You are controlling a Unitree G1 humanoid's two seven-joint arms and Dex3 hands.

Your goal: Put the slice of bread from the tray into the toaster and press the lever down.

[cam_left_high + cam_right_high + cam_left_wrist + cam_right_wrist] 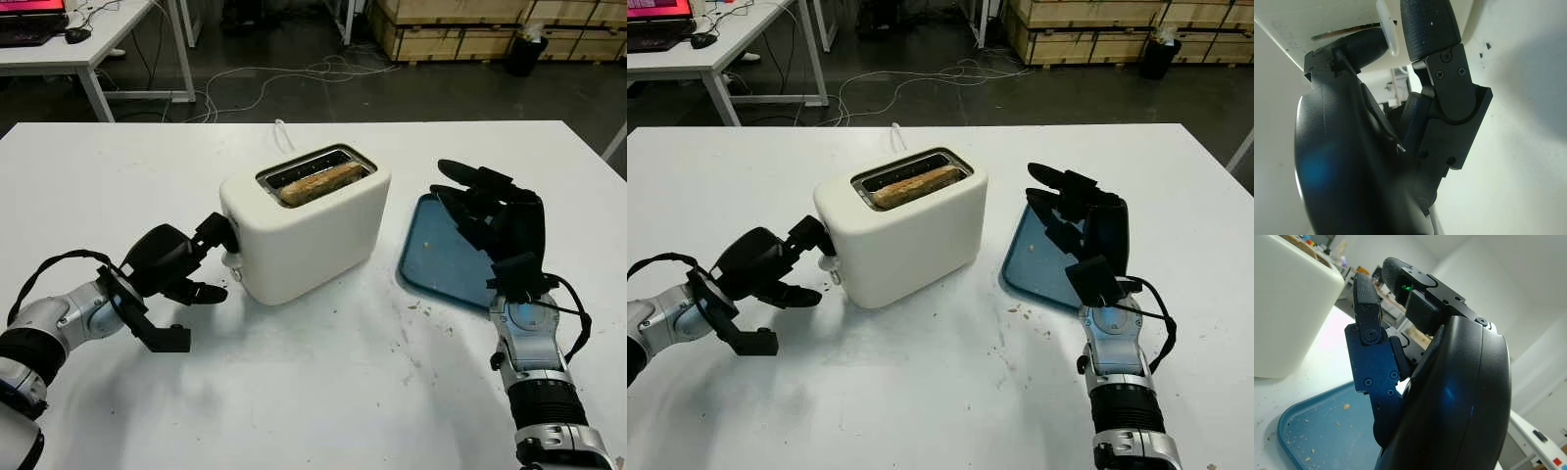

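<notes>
Left eye view: I see the cream plastic two-slot toaster (304, 220) at the middle of the white table (323, 392), with the browned slice of bread (321, 183) already standing in its slot. My left hand (186, 269) is at the toaster's near-left end, one finger above the small white lever (233, 260) and the others curled below, gripping nothing, I judge so it can push down.

Right eye view: my right hand (1083, 230) hovers over the blue plastic tray (1034, 264), right of the toaster, open and holding nothing. Only crumbs remain on the tray.

Left wrist view: a black fingertip (1427, 27) sits just beside the lever tab.

Right wrist view: the raised fingers (1367, 298) clear the tray, likely parked out of the way.
</notes>
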